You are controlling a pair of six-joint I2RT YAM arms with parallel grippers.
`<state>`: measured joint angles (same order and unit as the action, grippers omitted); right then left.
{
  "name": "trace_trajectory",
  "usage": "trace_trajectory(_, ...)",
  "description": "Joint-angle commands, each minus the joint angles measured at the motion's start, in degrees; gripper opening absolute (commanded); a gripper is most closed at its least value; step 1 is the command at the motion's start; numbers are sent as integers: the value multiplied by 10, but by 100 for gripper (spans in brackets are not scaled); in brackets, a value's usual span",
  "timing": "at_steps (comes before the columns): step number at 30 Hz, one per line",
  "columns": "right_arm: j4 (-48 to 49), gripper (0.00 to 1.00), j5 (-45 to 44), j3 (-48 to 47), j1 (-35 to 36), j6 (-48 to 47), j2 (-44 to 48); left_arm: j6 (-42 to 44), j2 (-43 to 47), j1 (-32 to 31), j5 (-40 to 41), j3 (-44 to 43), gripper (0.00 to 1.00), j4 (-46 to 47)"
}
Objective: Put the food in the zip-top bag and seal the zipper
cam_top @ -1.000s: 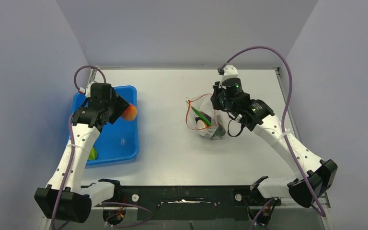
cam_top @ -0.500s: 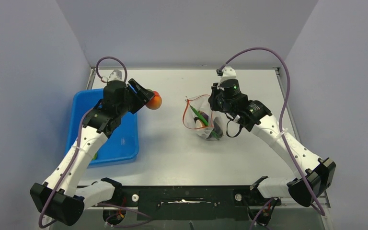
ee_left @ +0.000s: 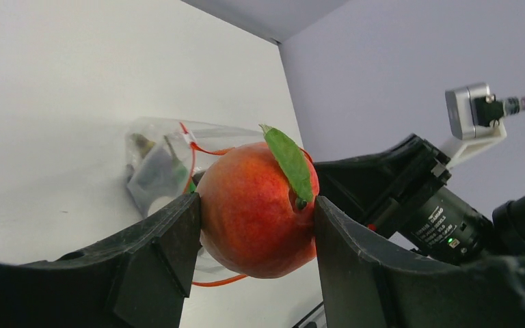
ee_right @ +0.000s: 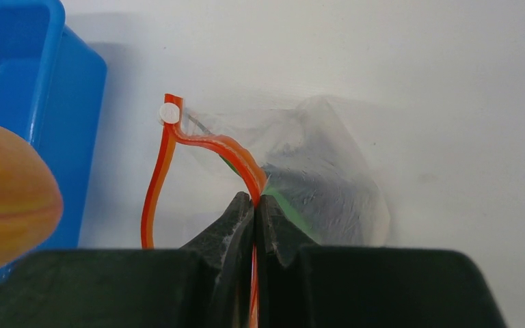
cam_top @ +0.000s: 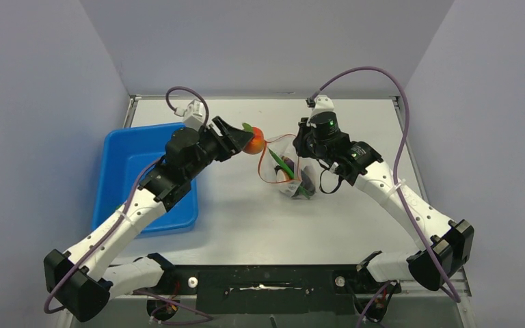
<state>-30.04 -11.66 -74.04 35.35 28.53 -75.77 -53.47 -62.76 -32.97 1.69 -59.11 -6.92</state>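
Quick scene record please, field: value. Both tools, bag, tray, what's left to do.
left tool: shut on orange-red fruit, raised just left of the bag mouth
right tool: shut on zipper, mouth pulled open
zip-top bag: on table, unsealed, green pod and dark food inside
blue tray: far left
pending: fruit not yet in bag

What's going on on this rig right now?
The left gripper holds an orange-red toy fruit with a green leaf at the open mouth of the zip-top bag, not yet inside. The right gripper is pinched shut on the bag's red zipper strip. A green pod already lies in the bag. The blue tray sits left.
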Motion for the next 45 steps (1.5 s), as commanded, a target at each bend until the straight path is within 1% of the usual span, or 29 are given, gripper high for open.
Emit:
trace_trajectory(1,36,0,14,-40,5,8,-4,36,-31,-44,18,10,32,126)
trace_trajectory(4,36,0,22,-44,6,10,-6,54,-52,-63,18,17,33,153)
trace_trajectory(8,38,0,22,-41,7,11,-1,87,-83,-78,22,15,33,156)
trace_trajectory(13,33,0,19,-38,6,9,6,96,-115,-90,9,17,37,168)
trace_trajectory(20,34,0,16,-34,6,7,12,101,-132,-102,8,17,48,150)
trace_trajectory(25,33,0,16,-35,6,6,13,103,-135,-103,14,12,60,132)
trace_trajectory(32,34,0,14,-35,6,6,15,101,-144,-103,20,-3,69,109)
trace_trajectory(36,32,0,14,-34,6,6,17,104,-145,-103,19,-6,71,107)
trace_trajectory(40,27,0,11,-35,6,5,19,110,-136,-103,38,-13,72,85)
trace_trajectory(45,21,0,10,-37,5,3,21,110,-114,-99,94,-34,72,22)
